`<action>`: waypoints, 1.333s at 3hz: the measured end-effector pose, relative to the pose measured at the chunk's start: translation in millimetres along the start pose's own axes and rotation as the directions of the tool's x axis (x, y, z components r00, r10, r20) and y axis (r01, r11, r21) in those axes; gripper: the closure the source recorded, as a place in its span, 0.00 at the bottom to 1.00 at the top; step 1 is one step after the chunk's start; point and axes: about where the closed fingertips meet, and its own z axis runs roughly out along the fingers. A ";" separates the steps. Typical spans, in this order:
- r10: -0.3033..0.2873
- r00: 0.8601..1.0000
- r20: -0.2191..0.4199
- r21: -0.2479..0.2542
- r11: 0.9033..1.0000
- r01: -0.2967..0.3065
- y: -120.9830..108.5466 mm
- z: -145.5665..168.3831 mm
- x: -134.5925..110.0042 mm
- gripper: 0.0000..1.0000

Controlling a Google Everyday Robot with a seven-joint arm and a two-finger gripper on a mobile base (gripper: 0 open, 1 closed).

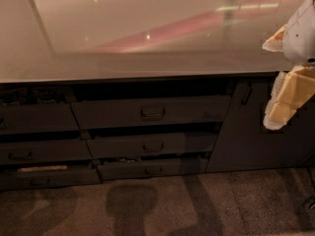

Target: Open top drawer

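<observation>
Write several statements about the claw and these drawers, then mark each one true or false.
1. The claw hangs at the right edge of the view. True.
2. The claw holds the loop handle of the top drawer. False: it is well off to the right, by the cabinet door.
3. Two narrower drawer fronts sit below the top drawer. True.
4. The door handle runs horizontally. False: it stands vertical.
</observation>
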 end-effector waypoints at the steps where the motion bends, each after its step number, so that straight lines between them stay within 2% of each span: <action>1: 0.000 1.000 0.000 0.000 1.000 0.000 0.0 0.0 0.0 0.00; 2: -0.034 0.997 0.066 -0.059 0.998 0.038 -4.4 6.6 -10.7 0.00; 3: -0.097 0.970 0.223 -0.148 0.980 0.132 -8.6 18.0 -27.1 0.00; 4: -0.133 0.931 0.340 -0.190 0.960 0.206 -9.8 21.9 -42.1 0.00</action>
